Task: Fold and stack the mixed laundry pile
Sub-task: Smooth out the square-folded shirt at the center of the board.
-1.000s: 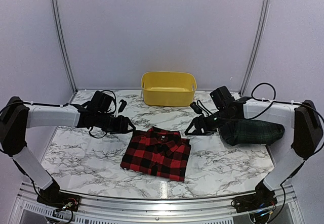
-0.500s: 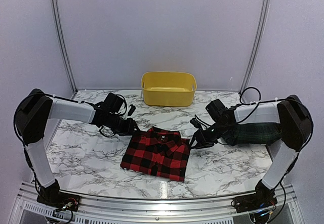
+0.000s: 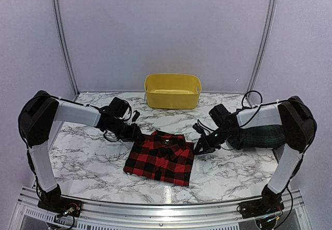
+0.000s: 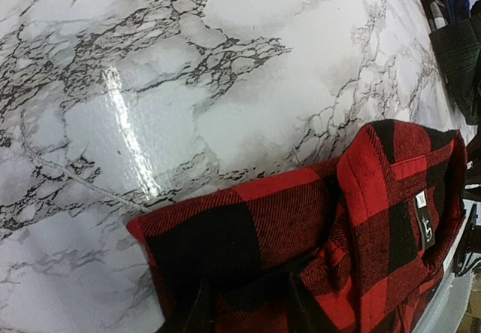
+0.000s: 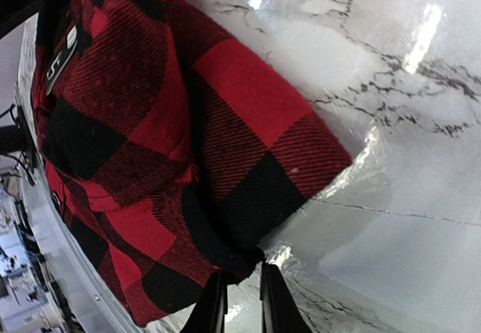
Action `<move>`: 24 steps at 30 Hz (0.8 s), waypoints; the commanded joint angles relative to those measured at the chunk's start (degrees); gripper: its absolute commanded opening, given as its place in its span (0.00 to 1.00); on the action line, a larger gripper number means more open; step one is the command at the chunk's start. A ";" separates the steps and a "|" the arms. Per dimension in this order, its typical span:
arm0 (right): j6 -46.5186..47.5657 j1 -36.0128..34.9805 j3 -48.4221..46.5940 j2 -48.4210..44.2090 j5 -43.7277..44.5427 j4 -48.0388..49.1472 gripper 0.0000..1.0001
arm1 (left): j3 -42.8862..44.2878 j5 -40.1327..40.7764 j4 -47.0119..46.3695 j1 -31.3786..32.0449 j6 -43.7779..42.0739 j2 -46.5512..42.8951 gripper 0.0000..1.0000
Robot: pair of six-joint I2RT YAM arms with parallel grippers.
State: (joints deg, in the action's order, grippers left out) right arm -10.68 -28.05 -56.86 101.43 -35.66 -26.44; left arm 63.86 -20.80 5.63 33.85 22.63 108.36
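marble tabletop (image 3: 93,160) open around red-and-black checked shirt (image 3: 162,158), left jaws and right jaws closing on its far corners

Both arms down at the shirt, jaws closing in.
Left gripper (image 3: 136,133) has dropped from over the counter (image 3: 88,157) and narrowed; the far left corner of the red-and-black checked shirt (image 3: 162,157) now sits between its fingers. Right gripper (image 3: 198,149) has swung in and down, away from the tartan garment (image 3: 259,136); its jaws went from wide to nearly together, with the shirt's far right corner at their tips.
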 commanded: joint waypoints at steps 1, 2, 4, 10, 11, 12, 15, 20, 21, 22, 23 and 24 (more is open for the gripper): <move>0.61 0.19 -2.38 -0.44 -0.88 -0.36 0.09 | 1.40 -0.98 1.55 0.08 -0.70 0.70 0.26; 0.65 0.19 -2.60 -0.88 -0.90 -0.56 0.07 | 1.24 -1.06 1.50 0.08 -0.86 -0.01 0.20; 0.58 0.24 -3.00 -2.03 -0.92 -0.76 0.03 | 0.68 -1.20 1.49 0.08 -0.98 -2.04 0.12; 0.55 0.23 -4.26 -5.07 -1.16 -2.17 0.00 | -2.01 -1.78 1.49 -0.01 -1.22 -6.67 0.00; 0.69 0.20 -4.31 -5.50 -1.12 -2.45 0.00 | -2.47 -1.71 1.53 -0.01 -1.21 -7.25 0.00; 0.78 0.19 -4.38 -6.05 -1.08 -2.80 0.00 | -2.92 -1.53 1.50 -0.01 -1.18 -7.80 0.00; 1.21 0.20 -4.38 -7.86 -1.01 -3.60 0.00 | -4.23 -0.39 1.43 -0.01 -1.10 -9.97 0.00; 1.37 0.19 -5.78 -8.80 -0.56 -2.51 0.00 | -7.14 3.50 -1.15 -0.16 -1.28 -15.04 0.00; 1.32 0.19 -6.11 -8.13 -0.43 -1.95 0.00 | -7.88 4.45 -2.20 -0.29 -1.15 -15.58 0.00; 1.30 0.21 -6.34 -7.30 -0.21 -1.42 0.00 | -8.29 5.01 -2.93 -0.60 -0.95 -15.70 0.00; 1.35 0.21 -6.41 -6.34 0.06 -0.59 0.00 | -8.56 5.20 -3.55 -0.84 -0.66 -15.39 0.00; 1.25 0.22 -6.35 -5.35 0.44 0.40 0.00 | -8.91 5.20 -4.52 -1.10 -0.42 -14.64 0.00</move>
State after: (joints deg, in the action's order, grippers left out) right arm -10.20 -28.03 -60.84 93.84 -36.10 -28.95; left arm 56.53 -18.41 4.91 33.71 21.87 94.30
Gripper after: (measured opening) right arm 0.001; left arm 0.008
